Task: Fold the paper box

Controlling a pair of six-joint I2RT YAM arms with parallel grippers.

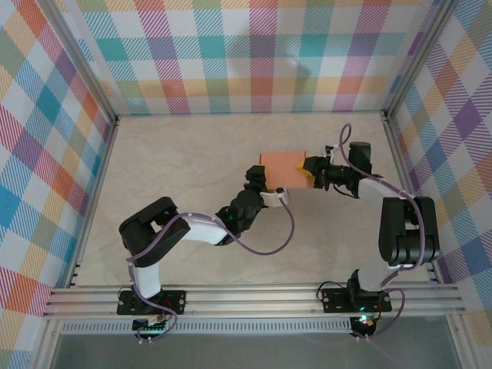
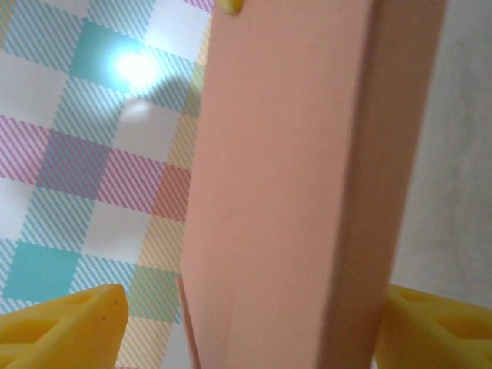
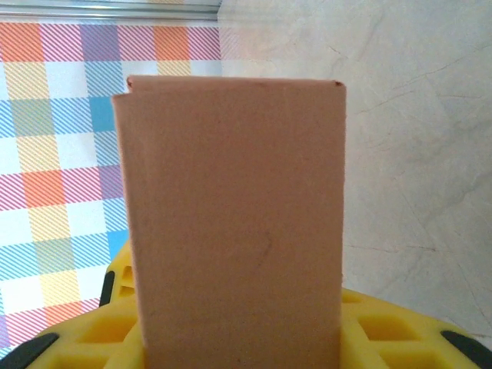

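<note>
The paper box (image 1: 282,169) is a salmon-orange folded card held above the middle of the table. My right gripper (image 1: 313,171) is shut on its right end. In the right wrist view the paper box (image 3: 231,215) rises straight up from between the yellow fingers (image 3: 400,330) of that gripper (image 3: 238,342). My left gripper (image 1: 257,181) sits at the box's lower-left corner. In the left wrist view the paper box (image 2: 284,184) runs up between the jaws of that gripper (image 2: 254,330). The right yellow finger (image 2: 438,327) lies against it. The left yellow finger stands a little apart from it.
Plaid-patterned walls (image 1: 254,54) close in the pale table (image 1: 184,154) at the back and both sides. An aluminium rail (image 1: 254,296) carrying both arm bases runs along the near edge. Purple cables loop beside each arm.
</note>
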